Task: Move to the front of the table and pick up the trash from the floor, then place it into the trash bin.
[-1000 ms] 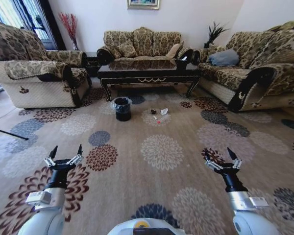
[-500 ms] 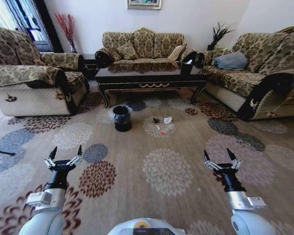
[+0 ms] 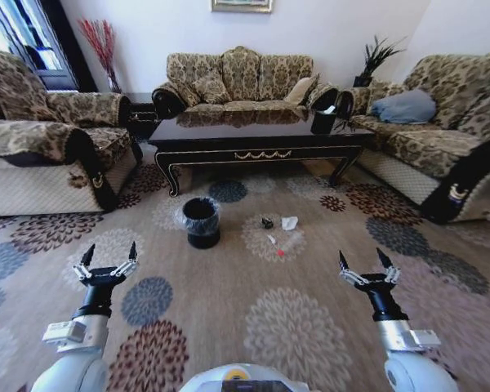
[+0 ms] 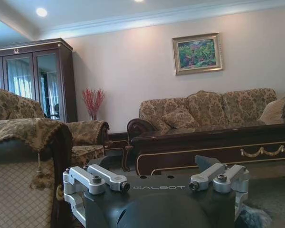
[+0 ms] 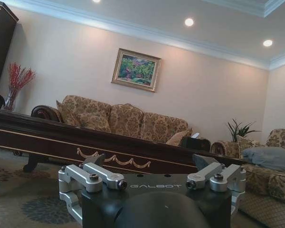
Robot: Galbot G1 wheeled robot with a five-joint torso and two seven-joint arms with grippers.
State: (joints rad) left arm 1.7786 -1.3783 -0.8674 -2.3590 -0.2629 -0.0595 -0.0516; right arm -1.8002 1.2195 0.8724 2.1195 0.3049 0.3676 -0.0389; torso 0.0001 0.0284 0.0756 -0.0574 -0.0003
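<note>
Trash (image 3: 278,233) lies scattered on the floor (image 3: 310,286) in the head view, just beside the trash bin (image 3: 201,221), both near the front edge of the desk (image 3: 253,131). Open carpet separates them from the left tool (image 3: 109,260) and right tool (image 3: 364,265), each with fingers spread apart, holding nothing. From the left wrist, the desk (image 4: 213,142) stands ahead of the tool (image 4: 156,178). From the right wrist, its long trimmed edge (image 5: 61,142) crosses beyond the tool (image 5: 152,176).

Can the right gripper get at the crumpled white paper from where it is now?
Probably not yet. The right gripper, open, hovers well short of the crumpled white paper lying on the carpet before the coffee table. Nothing lies between them.
</note>
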